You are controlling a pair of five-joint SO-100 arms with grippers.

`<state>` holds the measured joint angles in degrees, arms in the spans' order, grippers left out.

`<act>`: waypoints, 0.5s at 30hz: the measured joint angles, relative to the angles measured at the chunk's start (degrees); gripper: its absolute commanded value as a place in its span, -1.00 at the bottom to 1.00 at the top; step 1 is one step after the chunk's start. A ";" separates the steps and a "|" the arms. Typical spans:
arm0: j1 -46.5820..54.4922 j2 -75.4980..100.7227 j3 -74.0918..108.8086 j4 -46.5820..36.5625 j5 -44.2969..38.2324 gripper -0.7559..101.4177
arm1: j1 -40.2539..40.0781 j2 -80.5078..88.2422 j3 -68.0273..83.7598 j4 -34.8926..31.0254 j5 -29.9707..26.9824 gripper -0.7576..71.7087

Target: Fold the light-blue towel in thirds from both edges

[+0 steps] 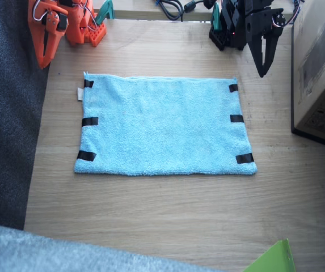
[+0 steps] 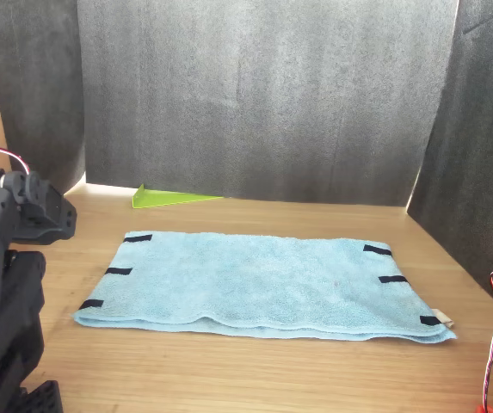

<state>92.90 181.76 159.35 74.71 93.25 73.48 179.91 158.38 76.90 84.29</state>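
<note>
Both grippers partly cropped, light-blue towel (image 1: 162, 126) flat, fully visible

- The place looked like a small robotics lab or hobby test bench rather than a home room.
- A bare wooden table (image 1: 168, 215) was walled in by dark grey foam panels (image 2: 255, 95), set up like a recording booth.
- Cables (image 1: 171, 7) trailed at the far edge.
- A cardboard box (image 1: 321, 62) stood on the table.
- Black tape strips (image 1: 237, 118) marked a towel (image 1: 162, 127) like a test piece.
</note>
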 measured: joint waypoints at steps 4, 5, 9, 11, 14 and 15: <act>-0.35 0.00 0.00 0.00 0.44 -0.99 | 0.97 0.00 0.00 0.00 -0.53 -0.98; -0.70 0.00 0.00 0.00 0.44 -0.99 | 1.05 0.00 0.00 0.00 -0.53 -0.98; -0.97 0.00 0.00 0.00 0.44 -0.99 | 0.79 0.00 0.00 0.00 -0.53 -0.98; -0.97 0.00 0.00 0.00 0.44 -0.99 | 0.97 0.00 0.00 0.00 -0.53 -0.98; -0.97 0.00 0.00 0.00 0.44 -0.99 | 0.88 0.00 0.00 0.00 -0.53 -0.98; -0.97 0.00 0.00 0.00 0.44 -0.99 | 0.88 0.00 0.00 0.00 -0.53 -0.98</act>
<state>91.93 181.76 159.35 74.71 93.69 74.36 179.91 158.38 76.90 83.76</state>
